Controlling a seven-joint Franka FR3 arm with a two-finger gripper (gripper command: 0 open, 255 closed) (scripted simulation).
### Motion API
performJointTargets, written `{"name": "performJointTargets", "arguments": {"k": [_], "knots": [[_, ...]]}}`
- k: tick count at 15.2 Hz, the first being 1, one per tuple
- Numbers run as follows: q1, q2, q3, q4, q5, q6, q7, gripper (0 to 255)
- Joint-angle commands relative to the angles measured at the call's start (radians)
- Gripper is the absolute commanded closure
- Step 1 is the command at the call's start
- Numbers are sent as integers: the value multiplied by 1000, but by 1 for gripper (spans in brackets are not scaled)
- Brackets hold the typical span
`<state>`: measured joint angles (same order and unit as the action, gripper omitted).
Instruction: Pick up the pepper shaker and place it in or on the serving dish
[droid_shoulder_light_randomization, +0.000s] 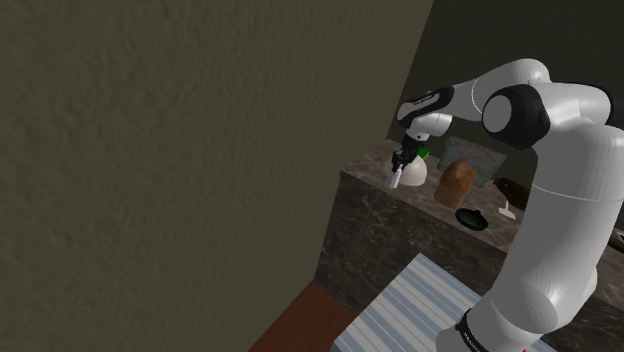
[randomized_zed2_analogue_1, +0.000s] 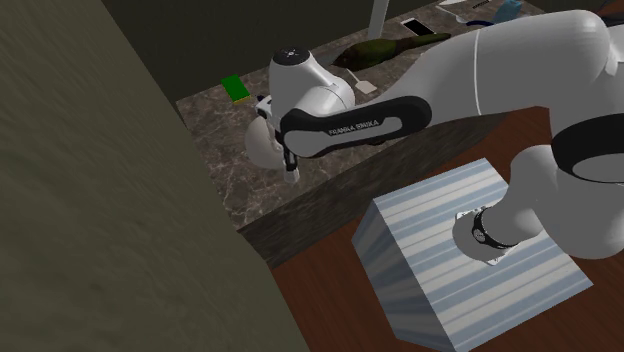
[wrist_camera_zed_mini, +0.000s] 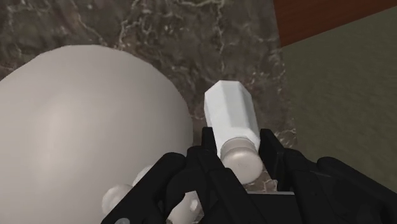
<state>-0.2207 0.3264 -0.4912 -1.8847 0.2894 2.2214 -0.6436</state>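
Note:
My black gripper (wrist_camera_zed_mini: 239, 154) is shut on a small white pepper shaker (wrist_camera_zed_mini: 230, 114), with the fingers (wrist_camera_zed_mini: 207, 147) clasping it near its rounded cap. The shaker's body points away from the hand, over the dark marbled counter (wrist_camera_zed_mini: 191, 38). In the shoulder view the gripper (droid_shoulder_light_randomization: 398, 170) hangs at the counter's far left end with the shaker (droid_shoulder_light_randomization: 396, 180) as a white sliver below it. A shallow black dish (droid_shoulder_light_randomization: 472, 217) lies on the counter further toward that view's right. I cannot tell whether the shaker touches the counter.
A large rounded white vessel (wrist_camera_zed_mini: 83, 127) stands right beside the shaker, close to the hand (randomized_zed2_analogue_1: 262, 140). A brown loaf-like block (droid_shoulder_light_randomization: 457, 183), a green item (randomized_zed2_analogue_1: 236, 88) and a dark bottle (randomized_zed2_analogue_1: 375, 52) sit on the counter. A dim wall (droid_shoulder_light_randomization: 150, 150) borders the counter's end.

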Motion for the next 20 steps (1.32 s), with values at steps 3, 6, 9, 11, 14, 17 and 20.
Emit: {"name": "performJointTargets", "arguments": {"k": [3,6,9,11,14,17,20], "knots": [[8,-23,-5,13,-20,-41,15,255],[12,-41,-10,31,-34,-75,26,255],[15,-57,-15,51,-47,-109,36,255],[16,-67,-17,66,-55,-132,43,255],[18,-81,-20,90,-66,-167,52,255],[19,-93,-23,116,-76,-203,61,255],[20,-103,-26,144,-84,-239,68,255]]}}
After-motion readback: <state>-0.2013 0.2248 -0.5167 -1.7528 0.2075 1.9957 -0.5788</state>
